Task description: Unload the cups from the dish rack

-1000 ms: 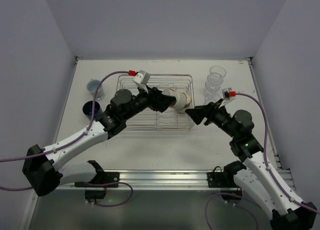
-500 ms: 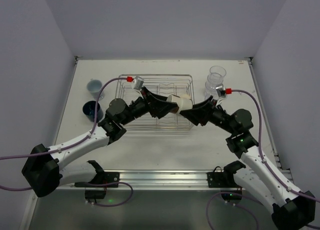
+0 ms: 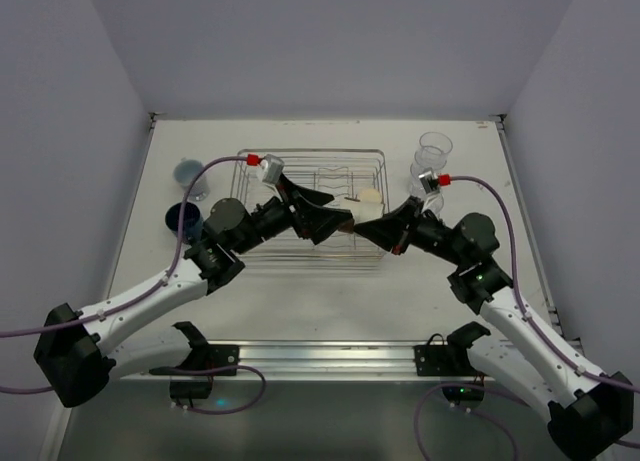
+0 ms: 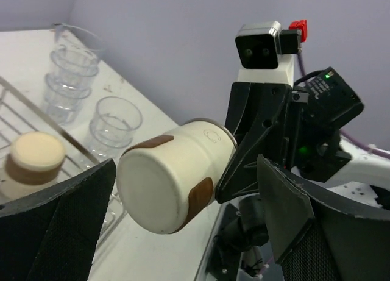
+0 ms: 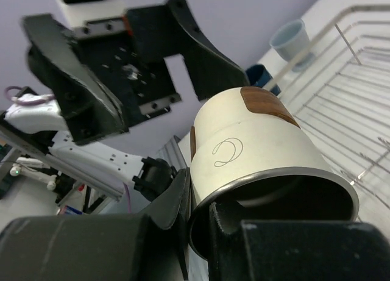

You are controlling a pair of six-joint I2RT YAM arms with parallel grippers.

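Note:
A cream cup with brown patches (image 4: pixel 170 177) hangs on its side above the dish rack's (image 3: pixel 310 161) right front part. My right gripper (image 5: pixel 201 220) is shut on its rim, one finger inside the mouth and one outside on the wall (image 5: pixel 262 153). My left gripper (image 4: pixel 186 171) stands open around the cup's base end, both fingers apart from it. In the top view the two grippers meet (image 3: pixel 350 221) over the rack. Another tan cup (image 3: pixel 371 196) lies in the rack (image 4: pixel 18 104).
Clear tumblers (image 3: pixel 432 156) stand stacked right of the rack, also in the left wrist view (image 4: pixel 70 67). A dark blue cup (image 3: pixel 183 218) and a pale blue cup (image 3: pixel 190 176) stand on the table left of the rack. Pale lavender walls close in the table.
My right gripper moved in and shut on the cream cup's rim. My left gripper, which was holding that cup, has opened wide around it.

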